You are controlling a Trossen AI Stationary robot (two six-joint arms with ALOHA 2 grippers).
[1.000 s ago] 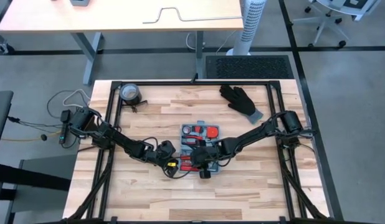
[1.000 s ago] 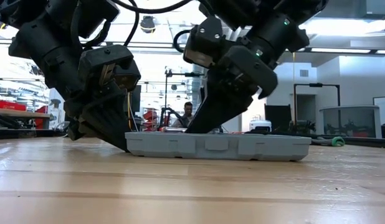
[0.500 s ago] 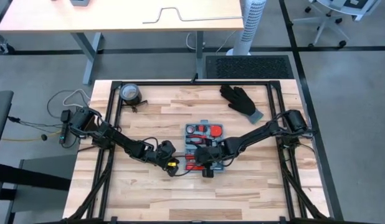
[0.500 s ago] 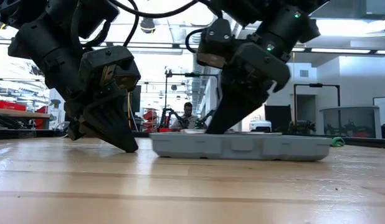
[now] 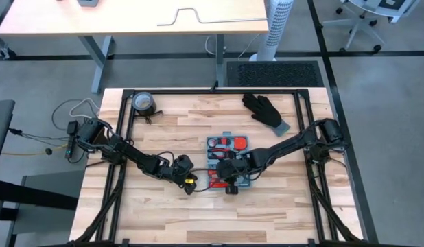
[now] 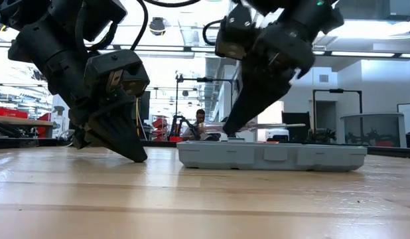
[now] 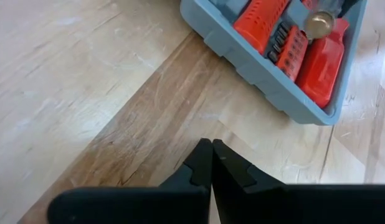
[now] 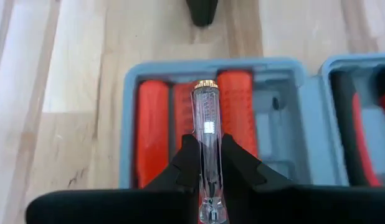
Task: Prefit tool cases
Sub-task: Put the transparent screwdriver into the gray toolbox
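Pale wood table (image 5: pixel 164 206), near edge bare. Mid-table: light-blue tool case (image 5: pixel 229 163), lid open, slid rightward since a second ago, now apart from the left gripper (image 5: pixel 189 184), whose fingers rest shut and empty on the wood. Right gripper (image 8: pixel 205 163) over the case, clamped on a clear tester screwdriver (image 8: pixel 205 130), likely next for its slot. Beyond: black glove (image 5: pixel 265 112)

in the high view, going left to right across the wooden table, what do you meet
Roll of tape → left gripper, jaws shut and empty → open tool case with the right gripper over its near end, holding a clear tester screwdriver → black glove.
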